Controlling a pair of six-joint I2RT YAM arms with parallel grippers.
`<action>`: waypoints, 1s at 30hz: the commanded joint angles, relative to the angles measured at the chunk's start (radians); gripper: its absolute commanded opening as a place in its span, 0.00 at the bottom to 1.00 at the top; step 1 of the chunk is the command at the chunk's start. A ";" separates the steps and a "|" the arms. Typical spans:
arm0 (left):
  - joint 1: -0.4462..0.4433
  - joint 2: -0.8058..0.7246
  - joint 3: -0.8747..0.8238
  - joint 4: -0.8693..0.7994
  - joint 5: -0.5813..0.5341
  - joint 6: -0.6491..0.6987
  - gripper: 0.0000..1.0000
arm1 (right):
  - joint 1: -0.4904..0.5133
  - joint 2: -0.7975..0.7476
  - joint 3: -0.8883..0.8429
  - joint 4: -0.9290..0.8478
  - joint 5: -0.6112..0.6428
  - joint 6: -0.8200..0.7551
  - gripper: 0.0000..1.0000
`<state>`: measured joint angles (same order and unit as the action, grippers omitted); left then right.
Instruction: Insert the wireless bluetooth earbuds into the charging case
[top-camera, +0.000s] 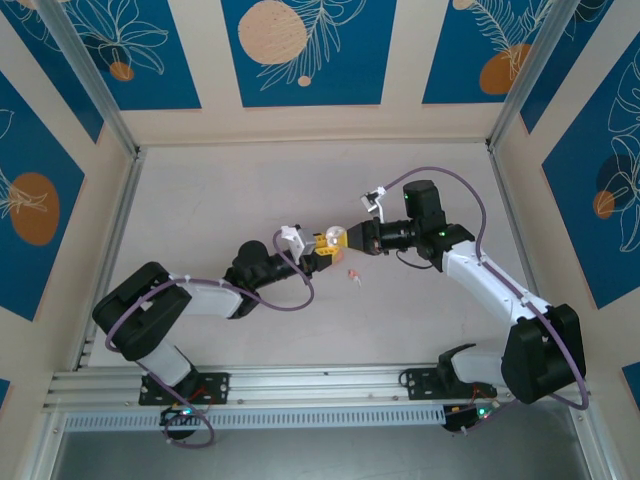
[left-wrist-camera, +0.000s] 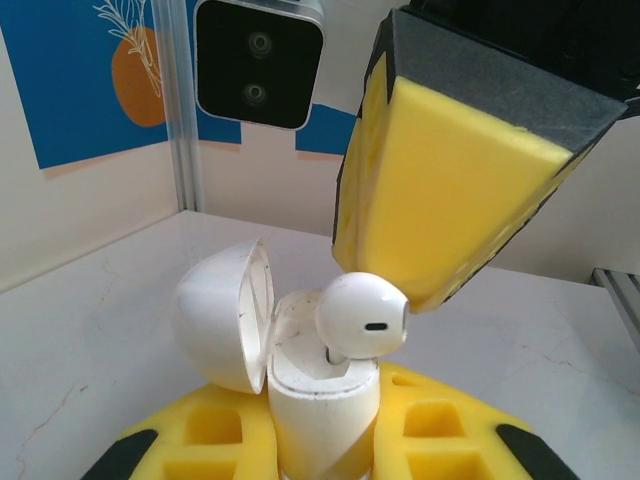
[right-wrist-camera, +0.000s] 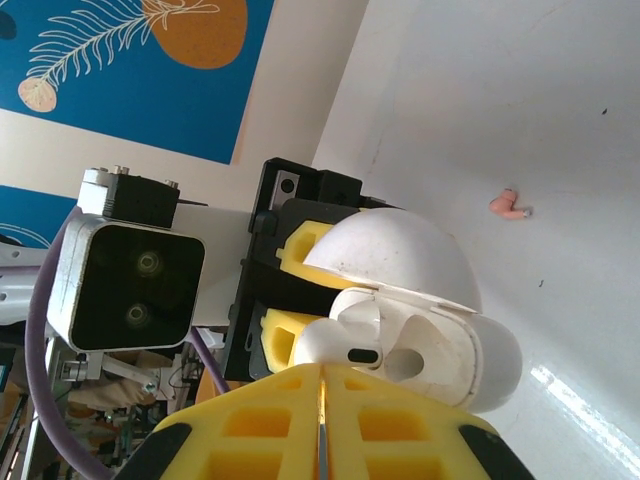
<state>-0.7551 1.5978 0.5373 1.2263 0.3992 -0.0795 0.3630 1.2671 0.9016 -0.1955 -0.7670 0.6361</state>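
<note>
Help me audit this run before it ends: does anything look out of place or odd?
Yes. One earbud lies loose on the table, apart from the charging case that the left pincer holds with its lid open. The other earbud sits high in its slot and looks not fully seated.

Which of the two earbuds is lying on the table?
The pink earbud lying alone on the table. The other earbud stands in the open case, with the right gripper tip against it.

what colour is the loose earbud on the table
The earbud is coral pink; right wrist view shows best.
</note>
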 joint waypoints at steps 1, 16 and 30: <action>-0.003 -0.032 -0.007 0.035 0.001 -0.009 0.12 | 0.009 0.012 0.037 -0.016 -0.014 -0.006 0.10; -0.003 -0.043 -0.018 0.019 -0.003 0.007 0.12 | 0.000 -0.048 0.076 -0.124 0.046 -0.079 0.19; 0.000 -0.205 -0.180 -0.145 -0.129 0.033 0.12 | -0.027 -0.019 0.221 -0.686 0.381 -0.358 0.32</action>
<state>-0.7551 1.4506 0.3832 1.1393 0.3111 -0.0689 0.3397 1.2236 1.1004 -0.7105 -0.4847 0.3470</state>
